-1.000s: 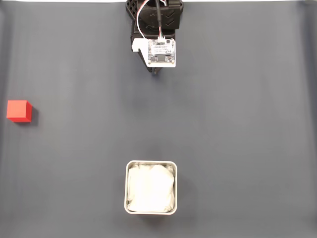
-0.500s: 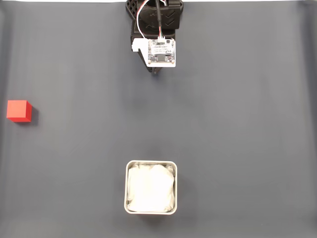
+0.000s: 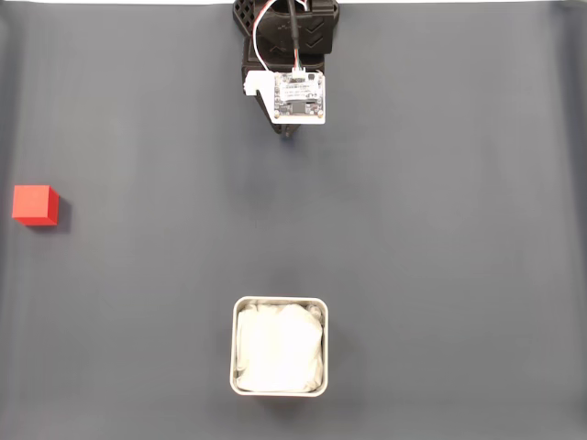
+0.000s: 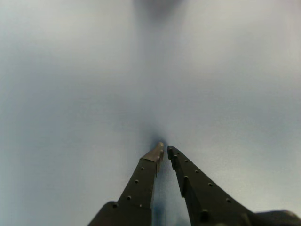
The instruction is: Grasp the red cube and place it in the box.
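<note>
The red cube (image 3: 36,204) sits on the dark mat at the far left edge of the fixed view. The box (image 3: 279,346), square with a pale rim and white wrinkly lining, stands at the bottom centre. My arm is folded at the top centre, its white camera board over the gripper (image 3: 290,136), far from both cube and box. In the wrist view the gripper (image 4: 164,150) has its two dark fingers nearly touching at the tips, shut on nothing, just above bare mat.
A dark grey mat (image 3: 440,229) covers the whole table. The arm's black base (image 3: 286,27) stands at the top edge.
</note>
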Controlling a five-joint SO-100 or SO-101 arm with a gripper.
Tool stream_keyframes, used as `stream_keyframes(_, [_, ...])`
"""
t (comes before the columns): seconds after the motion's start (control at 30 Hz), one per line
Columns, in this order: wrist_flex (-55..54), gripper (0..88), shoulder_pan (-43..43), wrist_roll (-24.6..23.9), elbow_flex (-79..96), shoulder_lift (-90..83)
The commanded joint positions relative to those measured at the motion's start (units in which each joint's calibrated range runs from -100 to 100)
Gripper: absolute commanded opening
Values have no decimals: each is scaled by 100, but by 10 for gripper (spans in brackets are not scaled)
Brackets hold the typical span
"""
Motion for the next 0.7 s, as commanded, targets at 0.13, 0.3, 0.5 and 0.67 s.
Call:
stream_keyframes(0.13, [128,2,-42,-34,45,9])
stream_keyframes(0.3, [128,2,-42,-34,45,9])
stream_keyframes(0.5, [5,0,-205,-98,45,9])
stream_keyframes(0.67, [-651,0,-276,-327,-575,0])
